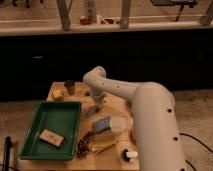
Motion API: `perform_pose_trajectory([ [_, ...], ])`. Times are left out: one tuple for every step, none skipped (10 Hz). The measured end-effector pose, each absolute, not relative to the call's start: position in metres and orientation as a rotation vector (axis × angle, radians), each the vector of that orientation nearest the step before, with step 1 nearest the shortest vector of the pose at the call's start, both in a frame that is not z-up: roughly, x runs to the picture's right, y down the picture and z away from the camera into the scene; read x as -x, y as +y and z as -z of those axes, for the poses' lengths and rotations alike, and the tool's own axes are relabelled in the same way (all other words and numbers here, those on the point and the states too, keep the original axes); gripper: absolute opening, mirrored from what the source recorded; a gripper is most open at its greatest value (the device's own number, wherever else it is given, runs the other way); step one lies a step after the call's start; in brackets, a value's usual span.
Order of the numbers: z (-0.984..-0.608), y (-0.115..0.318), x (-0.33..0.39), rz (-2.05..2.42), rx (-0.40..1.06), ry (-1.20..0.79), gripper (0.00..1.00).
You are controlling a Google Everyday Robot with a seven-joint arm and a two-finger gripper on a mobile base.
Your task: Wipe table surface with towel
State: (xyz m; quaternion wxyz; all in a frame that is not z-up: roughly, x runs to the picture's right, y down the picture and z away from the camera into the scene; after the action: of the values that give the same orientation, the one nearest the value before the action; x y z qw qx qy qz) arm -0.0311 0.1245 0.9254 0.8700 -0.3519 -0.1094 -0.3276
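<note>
Towel (92, 112) lay near the middle of the tabletop (79, 98), just off the right rim of the green tray (57, 119). The hand (96, 106) was directly over it, touching or nearly so; the hand was shut, but whether it was clenched on the cloth could not be told. Bare wood ran from the towel toward 10 to 11 o'clock, up to a dark cup (69, 86) by the far edge. At 5 o'clock a blue block (102, 123) and a white cup (119, 124) crowded close.
</note>
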Motion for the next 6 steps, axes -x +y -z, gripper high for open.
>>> perform_pose_trajectory([
  [-0.923,0.128,0.028,0.691,0.748,-0.223,0.00],
  [-0.922,0.129,0.018,0.682,0.758,-0.207,0.00],
  [-0.921,0.129,0.003,0.667,0.765,-0.189,0.00],
  [-0.921,0.127,-0.012,0.647,0.769,-0.170,0.00],
  [-0.922,0.124,-0.030,0.620,0.772,-0.147,0.00],
  [-0.925,0.119,-0.042,0.598,0.770,-0.128,0.00],
])
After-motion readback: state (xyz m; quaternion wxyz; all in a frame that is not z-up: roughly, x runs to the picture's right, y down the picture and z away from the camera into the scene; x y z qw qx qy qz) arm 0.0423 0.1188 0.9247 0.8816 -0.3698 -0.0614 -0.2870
